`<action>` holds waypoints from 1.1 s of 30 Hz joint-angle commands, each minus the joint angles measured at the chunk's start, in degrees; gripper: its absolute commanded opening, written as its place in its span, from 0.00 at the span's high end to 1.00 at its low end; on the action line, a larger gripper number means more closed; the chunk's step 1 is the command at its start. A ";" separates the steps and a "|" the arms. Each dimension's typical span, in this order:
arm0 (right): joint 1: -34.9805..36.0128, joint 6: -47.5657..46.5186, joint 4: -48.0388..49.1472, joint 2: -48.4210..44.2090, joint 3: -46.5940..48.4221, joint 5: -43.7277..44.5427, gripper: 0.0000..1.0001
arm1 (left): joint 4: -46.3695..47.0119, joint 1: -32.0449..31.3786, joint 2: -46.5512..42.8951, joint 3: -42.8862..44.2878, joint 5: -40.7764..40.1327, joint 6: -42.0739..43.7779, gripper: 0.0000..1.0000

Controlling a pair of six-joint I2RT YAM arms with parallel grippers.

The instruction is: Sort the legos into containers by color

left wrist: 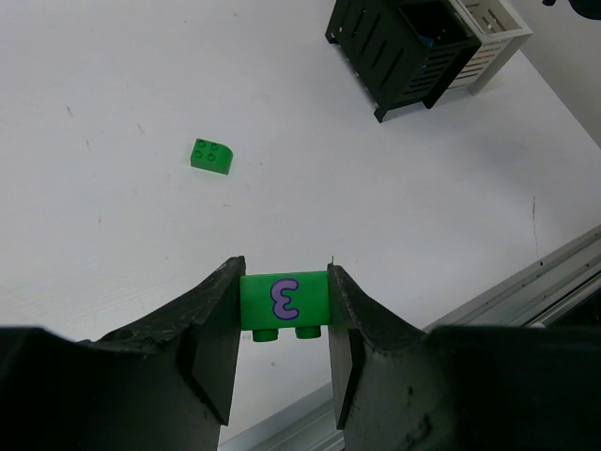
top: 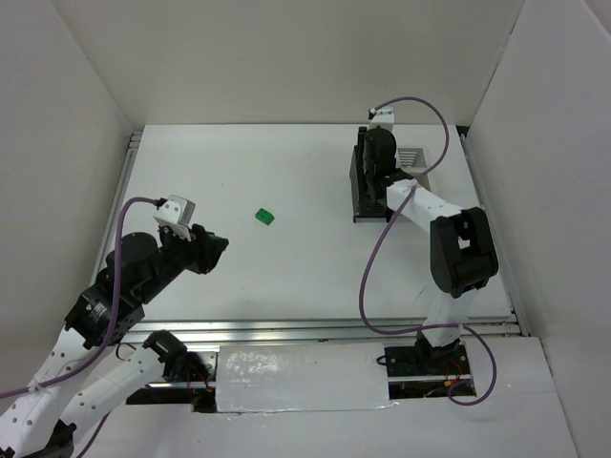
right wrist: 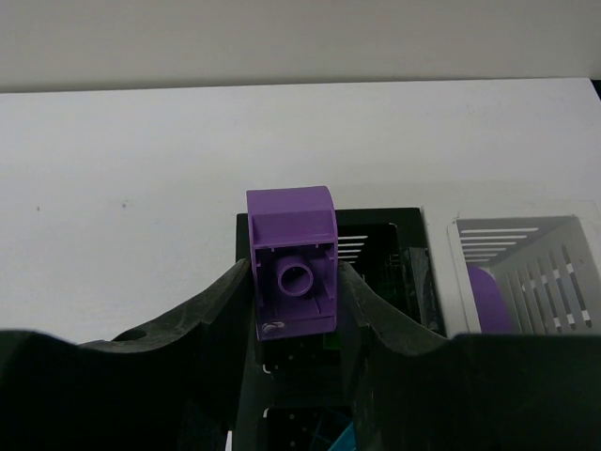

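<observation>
A white worktop (top: 286,277) sits boxed in by plain white walls (top: 286,57) on three sides, with a metal rail (top: 286,329) along its near edge. At about 8 o'clock the left claw (top: 215,246) is clenched on a marked green brick (left wrist: 285,303), which carries a purple squiggle. A loose green brick (top: 264,216) lies alone near 10 o'clock, studs up, well apart from everything else. At 2 o'clock stand the containers — black bins (top: 357,196) and a white bin (top: 412,155), set together. The right claw (top: 378,157) hangs over them, hiding most of their openings from above, and grasps a purple brick (right wrist: 291,263) over a black bin. A purple piece (right wrist: 488,296) lies in the white bin — a teal piece (right wrist: 343,440) shows in a black one.
</observation>
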 commanded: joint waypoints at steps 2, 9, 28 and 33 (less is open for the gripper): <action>-0.40 1.03 -0.23 -2.43 0.38 -0.72 1.00 | 2.56 0.25 -0.10 -0.20 -0.35 1.49 1.00; -0.66 4.89 -20.13 -1.64 7.93 -6.95 1.00 | 2.47 0.25 -0.01 -0.02 -0.17 1.58 1.00; -0.49 8.07 -35.48 -1.55 17.34 -5.83 1.00 | 2.64 0.34 -0.98 -0.46 -0.18 1.67 1.00; -0.93 7.28 -35.83 -0.24 18.74 -4.94 1.00 | 2.82 0.43 -0.28 -0.29 0.70 1.76 1.00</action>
